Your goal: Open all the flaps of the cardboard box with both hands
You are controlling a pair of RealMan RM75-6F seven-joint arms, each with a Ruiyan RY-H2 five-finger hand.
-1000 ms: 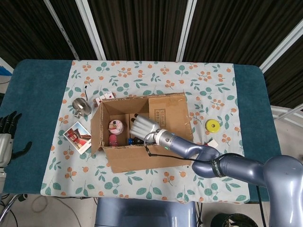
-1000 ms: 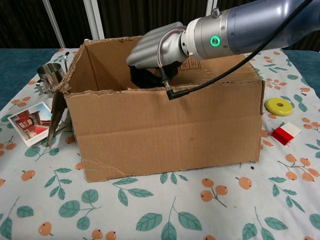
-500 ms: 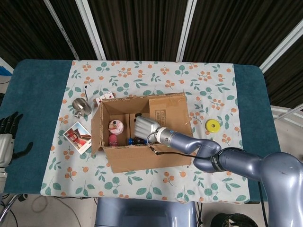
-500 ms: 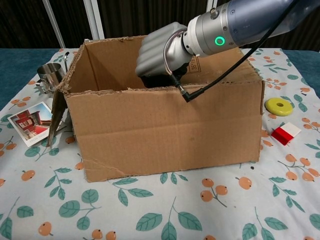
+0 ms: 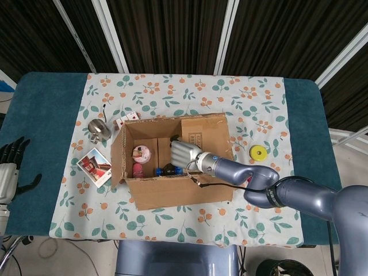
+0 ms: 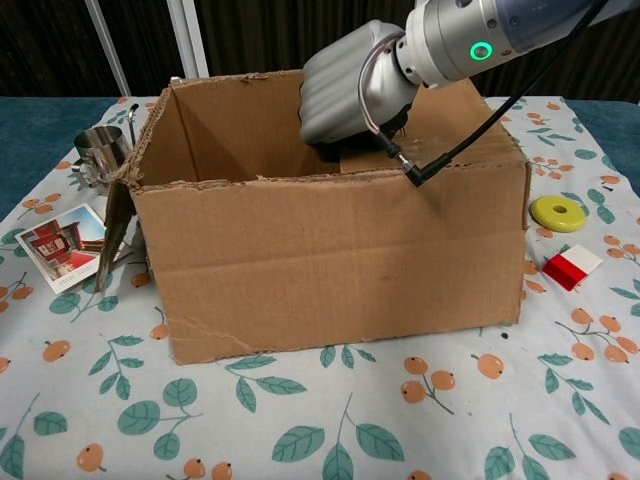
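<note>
The cardboard box [image 5: 172, 192] [image 6: 330, 250] stands at the table's middle. Its right flap [image 5: 204, 138] lies folded in over the right half of the opening. A left flap [image 6: 113, 225] hangs outward. My right hand [image 5: 184, 152] [image 6: 350, 90] is above the opening, at the folded flap's inner edge. Its fingers [image 5: 177, 146] are closed and point down and left into the box. I see nothing held in them. My left hand [image 5: 8, 167] rests open far off at the table's left edge. Inside the box lie a pink round item [image 5: 141, 153] and small bottles [image 5: 164, 170].
A metal cup [image 5: 99, 130] [image 6: 95, 150], a photo card [image 5: 94, 167] [image 6: 60, 245] and playing cards [image 5: 126, 118] lie left of the box. A yellow disc [image 5: 258, 152] [image 6: 558, 212] and a red-and-white piece [image 6: 572, 268] lie to its right.
My right hand has risen from inside the box's middle and shifted right, toward the folded-in right flap. The box and my left hand have not moved.
</note>
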